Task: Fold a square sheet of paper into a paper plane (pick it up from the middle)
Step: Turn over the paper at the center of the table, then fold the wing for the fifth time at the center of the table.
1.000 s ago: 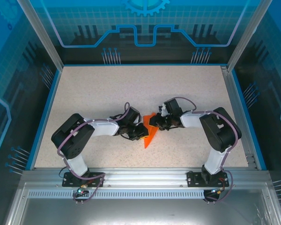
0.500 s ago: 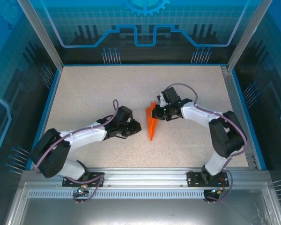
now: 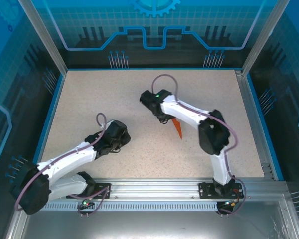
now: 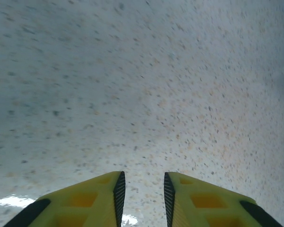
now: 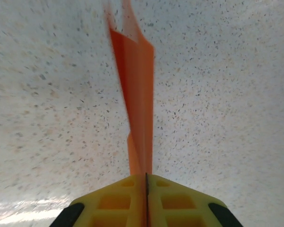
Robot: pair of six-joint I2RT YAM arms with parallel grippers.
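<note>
Right fingers (image 5: 120, 201) are pinched tight on the orange paper plane (image 5: 137, 94), which extends forward over the tabletop (image 4: 132, 71). Left fingers (image 4: 90, 203) stand narrowly apart, holding nothing.

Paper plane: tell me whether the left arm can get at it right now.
Probably yes: bare table lies between the left gripper and the paper plane. But the right gripper is shut on it, and that arm crosses above it.
</note>
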